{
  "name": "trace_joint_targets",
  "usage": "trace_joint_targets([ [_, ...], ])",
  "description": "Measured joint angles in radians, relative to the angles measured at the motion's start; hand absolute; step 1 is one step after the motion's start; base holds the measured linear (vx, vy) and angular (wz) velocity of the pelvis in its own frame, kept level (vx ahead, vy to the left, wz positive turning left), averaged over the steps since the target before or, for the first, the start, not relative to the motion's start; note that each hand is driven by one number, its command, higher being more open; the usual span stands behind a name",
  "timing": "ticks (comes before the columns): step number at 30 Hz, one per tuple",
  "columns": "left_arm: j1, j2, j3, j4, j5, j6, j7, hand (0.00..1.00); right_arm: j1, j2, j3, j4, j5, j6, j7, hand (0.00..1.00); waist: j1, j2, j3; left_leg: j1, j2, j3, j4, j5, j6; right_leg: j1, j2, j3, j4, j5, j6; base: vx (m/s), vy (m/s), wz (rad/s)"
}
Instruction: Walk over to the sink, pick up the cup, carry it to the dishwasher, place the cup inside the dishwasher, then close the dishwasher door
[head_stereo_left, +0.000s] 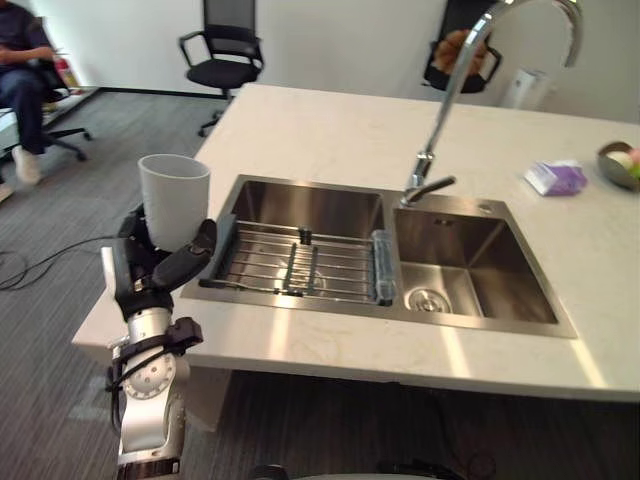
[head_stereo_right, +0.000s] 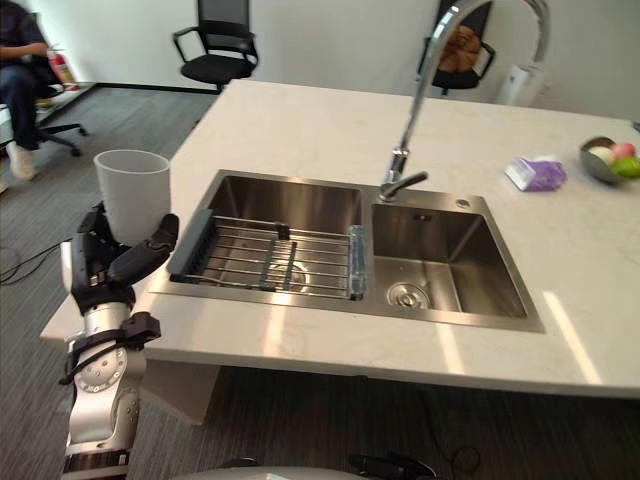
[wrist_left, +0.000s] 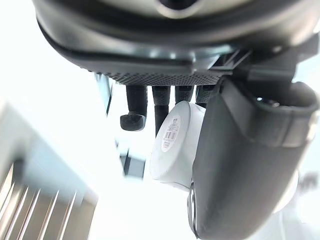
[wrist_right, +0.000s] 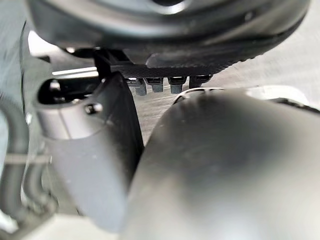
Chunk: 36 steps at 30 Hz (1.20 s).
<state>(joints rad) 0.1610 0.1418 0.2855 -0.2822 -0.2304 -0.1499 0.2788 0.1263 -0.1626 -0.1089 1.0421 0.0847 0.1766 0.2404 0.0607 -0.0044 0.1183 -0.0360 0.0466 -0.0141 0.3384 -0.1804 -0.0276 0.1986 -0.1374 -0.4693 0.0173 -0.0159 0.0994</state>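
Observation:
A white cup (head_stereo_left: 175, 195) stands upright in my left hand (head_stereo_left: 165, 265), whose thumb and fingers curl round its lower part. I hold it just off the counter's left edge, beside the left basin of the steel double sink (head_stereo_left: 400, 308). In the left wrist view the cup (wrist_left: 175, 145) sits between my fingers (wrist_left: 135, 107) and thumb. My right hand (wrist_right: 85, 155) shows in the right wrist view, fingers relaxed and holding nothing.
A wire rack (head_stereo_left: 290, 265) lies in the left basin and a tall faucet (head_stereo_left: 450, 90) rises behind the sink. A purple packet (head_stereo_left: 556, 178) and a bowl (head_stereo_left: 620, 165) sit on the counter's right. An office chair (head_stereo_left: 225, 50) and a seated person (head_stereo_left: 20, 70) are beyond.

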Motion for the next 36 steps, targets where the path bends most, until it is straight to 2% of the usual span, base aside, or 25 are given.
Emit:
trace_joint_targets([
  [2, 0.069, -0.027, 0.044, -0.067, 0.016, -0.023, 0.012, 0.0, 0.002, -0.008, 0.0, 0.013, 0.002, -0.009, -0.004, 1.0, 0.04, 0.012, 0.008, -0.013, -0.033, -0.094, -0.081, 0.049, -0.035, -0.007, -0.013, -0.08, 0.057, -0.045, -0.006, -0.15, -0.07, 1.49],
  [4, 0.095, -0.03, 0.06, -0.088, 0.015, -0.041, 0.022, 0.0, 0.004, -0.007, -0.014, 0.023, 0.002, -0.017, -0.006, 1.0, 0.049, 0.007, 0.008, -0.023, -0.003, -0.017, -0.151, 0.05, -0.029, -0.01, -0.007, -0.102, 0.038, -0.056, -0.02, -0.13, -0.082, 1.73],
  [5, 0.096, -0.047, 0.05, -0.094, 0.015, -0.072, 0.026, 0.0, -0.009, -0.019, -0.047, 0.067, 0.001, -0.031, -0.018, 1.0, 0.049, 0.003, 0.015, -0.086, 0.047, 0.139, -0.026, 0.045, 0.036, -0.012, -0.038, -0.219, 0.043, -0.061, -0.031, -0.15, -0.069, 2.05],
  [7, 0.099, -0.052, 0.035, -0.098, 0.014, -0.102, 0.022, 0.0, -0.027, -0.041, -0.072, 0.078, 0.012, -0.029, -0.061, 1.0, 0.053, 0.016, 0.024, -0.096, 0.12, 0.342, 0.186, 0.026, 0.087, -0.014, -0.097, -0.312, 0.094, -0.064, -0.03, -0.1, 0.017, 1.76],
  [9, 0.099, -0.055, 0.008, -0.119, 0.013, -0.129, 0.019, 0.0, -0.025, -0.063, -0.083, 0.059, 0.014, -0.035, -0.08, 1.0, 0.042, 0.025, 0.017, -0.042, 0.206, 0.458, 0.278, 0.025, 0.091, -0.006, -0.146, -0.387, 0.129, -0.063, -0.029, -0.03, 0.084, 1.46],
  [10, 0.099, -0.057, -0.022, -0.139, 0.013, -0.145, 0.008, 0.0, -0.018, -0.086, -0.084, 0.041, 0.013, -0.037, -0.089, 1.0, 0.03, 0.053, 0.001, -0.01, 0.276, 0.497, 0.255, 0.119, 0.121, -0.008, -0.162, -0.448, 0.17, -0.064, -0.03, 0.02, 0.216, 1.8],
  [11, 0.083, -0.07, -0.073, -0.144, 0.014, -0.157, -0.005, 0.0, -0.013, -0.125, -0.084, 0.034, 0.011, -0.036, -0.097, 1.0, 0.017, 0.088, -0.007, -0.005, 0.27, 0.529, 0.188, 0.199, 0.159, -0.021, -0.224, -0.498, 0.288, -0.08, -0.058, 0.02, 0.199, 1.92],
  [12, 0.071, -0.083, -0.096, -0.143, 0.014, -0.157, -0.003, 0.0, -0.008, -0.134, -0.087, 0.034, 0.01, -0.036, -0.101, 1.0, 0.008, 0.086, -0.005, 0.009, 0.245, 0.574, 0.148, 0.205, 0.19, -0.046, -0.29, -0.52, 0.401, -0.085, -0.098, -0.11, 0.305, 2.14],
  [13, 0.059, -0.117, -0.109, -0.133, 0.013, -0.168, -0.001, 0.0, -0.012, -0.128, -0.107, 0.036, 0.011, -0.038, -0.113, 1.0, -0.018, 0.112, -0.016, 0.013, 0.231, 0.598, 0.007, 0.211, 0.203, -0.101, -0.229, -0.527, 0.373, -0.152, -0.055, -0.13, 0.16, 1.68],
  [14, 0.042, -0.124, -0.095, -0.133, 0.013, -0.182, 0.005, 0.0, -0.027, -0.105, -0.116, 0.038, 0.012, -0.037, -0.124, 1.0, -0.022, 0.11, -0.023, 0.026, 0.222, 0.614, -0.08, 0.203, 0.212, -0.13, -0.162, -0.528, 0.252, -0.156, -0.069, -0.29, 0.176, 1.99],
  [15, -0.018, -0.092, -0.077, -0.13, 0.016, -0.218, 0.022, 0.0, -0.042, -0.05, -0.118, 0.025, 0.013, -0.035, -0.141, 1.0, -0.021, 0.065, 0.0, 0.036, 0.248, 0.742, -0.015, 0.111, 0.195, -0.137, -0.121, -0.557, 0.084, 0.038, -0.102, -0.26, 0.073, 1.95],
  [16, -0.043, -0.111, -0.104, -0.076, 0.019, -0.249, 0.026, 0.0, -0.061, -0.052, -0.12, 0.024, 0.017, -0.026, -0.158, 1.0, -0.026, 0.11, 0.011, 0.043, 0.29, 0.782, -0.026, 0.069, 0.072, -0.103, -0.115, -0.655, 0.125, 0.032, -0.094, -0.29, 0.154, 1.83],
  [18, 0.0, -0.114, -0.121, -0.055, 0.019, -0.238, 0.03, 0.0, -0.086, -0.054, -0.12, 0.038, 0.033, -0.008, -0.186, 1.0, -0.006, 0.091, 0.026, 0.092, 0.209, 0.809, -0.121, 0.092, 0.036, -0.068, -0.187, -0.703, 0.165, 0.032, -0.086, -0.14, 0.318, 1.07],
  [20, 0.05, -0.114, -0.124, -0.056, 0.02, -0.237, 0.043, 0.0, -0.076, -0.052, -0.12, 0.008, 0.033, -0.008, -0.197, 1.0, 0.001, 0.083, 0.023, 0.107, 0.127, 0.763, -0.179, 0.103, 0.02, -0.021, -0.25, -0.744, 0.185, 0.067, -0.057, -0.08, 0.341, 1.01],
  [21, 0.052, -0.11, -0.127, -0.056, 0.018, -0.236, 0.051, 0.0, -0.074, -0.052, -0.121, 0.001, 0.038, -0.018, -0.204, 1.0, 0.002, 0.084, 0.02, 0.09, 0.074, 0.701, -0.188, 0.102, 0.021, -0.006, -0.303, -0.73, 0.236, 0.09, -0.07, -0.03, 0.37, 1.48],
  [22, 0.04, -0.102, -0.143, -0.055, 0.016, -0.236, 0.053, 0.0, -0.065, -0.052, -0.122, 0.0, 0.053, -0.019, -0.21, 1.0, -0.002, 0.084, 0.019, 0.079, 0.029, 0.637, -0.201, 0.108, 0.033, -0.005, -0.362, -0.666, 0.315, 0.111, -0.101, 0.02, 0.47, 2.42],
  [23, -0.002, -0.074, -0.195, -0.049, 0.012, -0.236, 0.052, 0.0, -0.033, -0.042, -0.128, -0.011, 0.083, -0.027, -0.23, 1.0, -0.005, 0.083, 0.02, 0.079, -0.031, 0.521, -0.239, 0.125, 0.072, -0.022, -0.427, -0.482, 0.44, 0.164, -0.158, 0.07, 0.397, 2.5],
  [24, -0.027, -0.056, -0.224, -0.039, 0.007, -0.241, 0.049, 0.0, -0.019, -0.037, -0.133, -0.033, 0.091, -0.037, -0.243, 1.0, -0.007, 0.084, 0.021, 0.074, -0.048, 0.454, -0.248, 0.134, 0.089, -0.044, -0.422, -0.35, 0.481, 0.152, -0.155, 0.09, 0.237, 3.25],
  [25, -0.072, -0.023, -0.28, -0.012, -0.014, -0.259, 0.039, 0.0, -0.01, -0.02, -0.155, -0.06, 0.141, -0.038, -0.263, 1.0, -0.025, 0.085, 0.022, 0.056, -0.061, 0.32, -0.256, 0.15, 0.115, -0.075, -0.322, -0.094, 0.525, -0.005, -0.098, 0.07, 0.05, 3.44],
  [26, -0.105, -0.006, -0.315, 0.022, -0.025, -0.27, 0.024, 0.0, -0.004, -0.004, -0.16, -0.066, 0.192, -0.046, -0.28, 1.0, -0.034, 0.083, 0.022, 0.044, -0.081, 0.2, -0.256, 0.16, 0.132, -0.086, -0.208, 0.068, 0.54, -0.092, -0.077, 0.07, -0.021, 3.32],
  [27, -0.108, -0.004, -0.322, 0.037, -0.026, -0.272, 0.019, 0.0, -0.004, 0.003, -0.159, -0.07, 0.217, -0.05, -0.292, 1.0, -0.033, 0.078, 0.02, 0.045, -0.093, 0.154, -0.256, 0.161, 0.133, -0.091, -0.166, 0.117, 0.541, -0.121, -0.072, 0.14, -0.035, 2.7],
  [29, -0.065, -0.006, -0.315, 0.055, -0.026, -0.279, 0.035, 0.0, -0.021, 0.024, -0.137, -0.073, 0.272, -0.057, -0.305, 1.0, 0.006, 0.07, 0.016, 0.088, -0.135, 0.071, -0.285, 0.161, 0.132, -0.123, -0.105, 0.159, 0.484, -0.188, -0.009, 0.16, 0.006, 1.38],
  [32, -0.042, -0.005, -0.317, 0.06, -0.021, -0.278, 0.051, 0.0, -0.087, 0.048, -0.116, -0.065, 0.286, -0.033, -0.298, 1.0, 0.009, 0.072, 0.005, 0.104, -0.14, 0.005, -0.299, 0.162, 0.128, -0.157, -0.024, 0.171, 0.209, -0.193, 0.004, 0.22, -0.005, 0.64],
  [34, -0.05, -0.002, -0.336, 0.07, -0.002, -0.267, 0.054, 0.0, -0.103, 0.063, -0.097, -0.069, 0.285, -0.023, -0.297, 1.0, 0.008, 0.07, 0.003, 0.104, -0.127, -0.013, -0.3, 0.153, 0.113, -0.204, 0.014, 0.185, 0.13, -0.148, -0.028, 0.15, -0.032, 0.29],
  [36, -0.05, 0.009, -0.346, 0.081, -0.001, -0.244, 0.056, 0.0, -0.101, 0.072, -0.08, -0.069, 0.284, -0.014, -0.303, 1.0, 0.005, 0.054, -0.005, 0.112, -0.134, -0.012, -0.291, 0.133, 0.081, -0.247, 0.01, 0.194, 0.14, -0.081, -0.054, 0.16, -0.045, 0.13],
])
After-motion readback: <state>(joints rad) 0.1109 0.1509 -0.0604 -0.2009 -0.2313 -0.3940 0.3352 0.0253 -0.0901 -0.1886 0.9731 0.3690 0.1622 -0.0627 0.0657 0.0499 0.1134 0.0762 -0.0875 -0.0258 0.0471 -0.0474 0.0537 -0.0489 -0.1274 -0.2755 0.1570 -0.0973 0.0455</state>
